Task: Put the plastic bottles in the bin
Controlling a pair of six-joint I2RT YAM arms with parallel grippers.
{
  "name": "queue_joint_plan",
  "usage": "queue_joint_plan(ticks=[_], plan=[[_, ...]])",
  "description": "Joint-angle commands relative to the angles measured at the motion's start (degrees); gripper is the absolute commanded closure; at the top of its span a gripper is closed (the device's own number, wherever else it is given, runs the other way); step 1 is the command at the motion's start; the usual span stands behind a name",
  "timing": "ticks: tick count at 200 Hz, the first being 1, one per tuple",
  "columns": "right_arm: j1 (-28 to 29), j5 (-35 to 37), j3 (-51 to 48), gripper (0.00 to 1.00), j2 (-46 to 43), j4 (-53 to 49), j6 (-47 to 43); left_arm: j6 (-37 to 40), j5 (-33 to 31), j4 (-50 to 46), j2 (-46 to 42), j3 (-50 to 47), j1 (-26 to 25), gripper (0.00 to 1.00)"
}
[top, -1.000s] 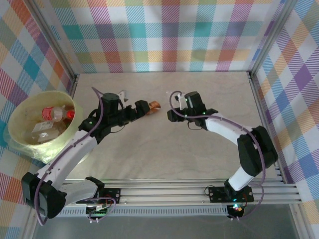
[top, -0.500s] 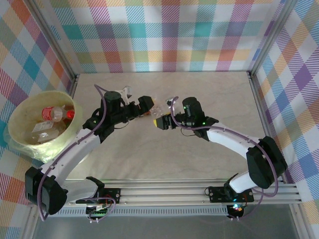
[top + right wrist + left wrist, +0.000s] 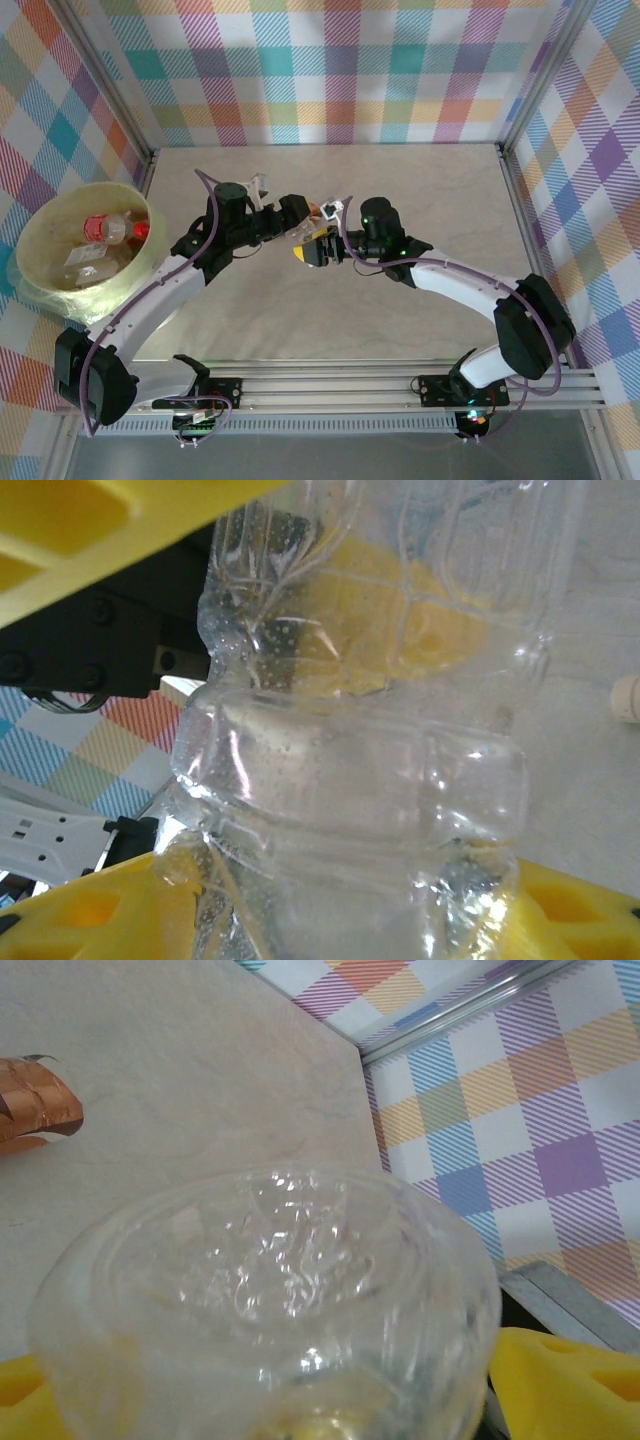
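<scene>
A crushed clear plastic bottle (image 3: 312, 226) hangs above the middle of the table between both grippers. My left gripper (image 3: 298, 220) is closing on it from the left; in the left wrist view the bottle (image 3: 270, 1280) bulges between the yellow fingers (image 3: 560, 1380). My right gripper (image 3: 318, 243) grips the same bottle (image 3: 350, 770) from the right, its yellow pads (image 3: 90, 910) pressed on both sides. A brown label scrap (image 3: 30, 1110) shows beside the bottle. The pale yellow-green bin (image 3: 40, 280) stands at the far left with a red-labelled bottle (image 3: 108, 228) and another clear one (image 3: 88, 262) inside.
The table (image 3: 400, 180) is walled by checked panels (image 3: 330, 70) at the back and sides. A metal rail (image 3: 400, 385) runs along the near edge by the arm bases. A small pale cap-like object (image 3: 626, 698) lies on the table.
My right gripper has carried the bottle left and up to the left gripper, which is closing on it. The left gripper has moved slightly right.
</scene>
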Motion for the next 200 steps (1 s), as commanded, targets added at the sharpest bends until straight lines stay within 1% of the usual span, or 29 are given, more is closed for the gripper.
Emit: queue_joint_plan(ticks=[1, 23, 41, 59, 81, 108, 115, 138, 158, 168, 179, 196, 200], plan=[[0.7, -3.1, 0.6, 0.52, -1.7, 0.9, -1.5, -0.1, 0.3, 0.5, 0.1, 1.4, -0.8, 0.16], [1.1, -0.4, 1.7, 0.51, -1.9, -3.6, -4.3, -0.2, 0.3, -0.1, 0.8, 1.8, -0.8, 0.25], [1.2, 2.3, 2.1, 0.5, -2.2, -6.0, -6.0, -0.2, 0.1, -0.6, 1.2, 2.1, -0.8, 0.3], [1.2, 3.4, 2.2, 0.47, -2.7, -7.1, -7.2, 0.2, 0.1, -0.9, 1.3, 2.4, -0.8, 0.37], [1.2, 3.5, 2.5, 0.39, -3.1, -8.0, -8.1, 0.4, -0.4, -1.4, 1.5, 2.6, -0.8, 0.42], [1.2, 3.7, 2.7, 0.3, -3.9, -9.6, -10.0, 0.3, -3.3, -2.2, 0.7, 2.4, -0.8, 0.44], [1.2, 4.1, 2.8, 0.26, -4.3, -10.3, -10.6, 0.5, -4.1, -2.5, 0.2, 2.2, -0.8, 0.44], [1.2, 5.7, 3.3, 0.16, -5.8, -13.9, -13.7, 1.5, -8.3, -4.8, -2.1, 2.6, -0.8, 0.44], [1.2, 7.0, 3.3, 0.09, -8.0, -16.6, -16.7, 3.4, -11.7, -8.0, -4.3, 3.7, -0.8, 0.44], [1.2, 8.4, 3.3, 0.06, -9.3, -17.6, -18.1, 4.6, -13.5, -9.6, -5.4, 4.6, -0.6, 0.44], [1.2, 10.7, 3.3, 0.04, -10.5, -18.8, -19.4, 6.0, -15.6, -13.7, -6.7, 5.9, -0.6, 0.44], [1.2, 15.8, 3.0, 0.0, -12.1, -19.8, -20.6, 8.6, -19.2, -18.0, -8.9, 8.7, -0.5, 0.44], [1.2, 17.1, 2.9, 0.0, -12.4, -19.9, -20.8, 9.1, -20.3, -19.1, -9.4, 9.5, -0.4, 0.44]])
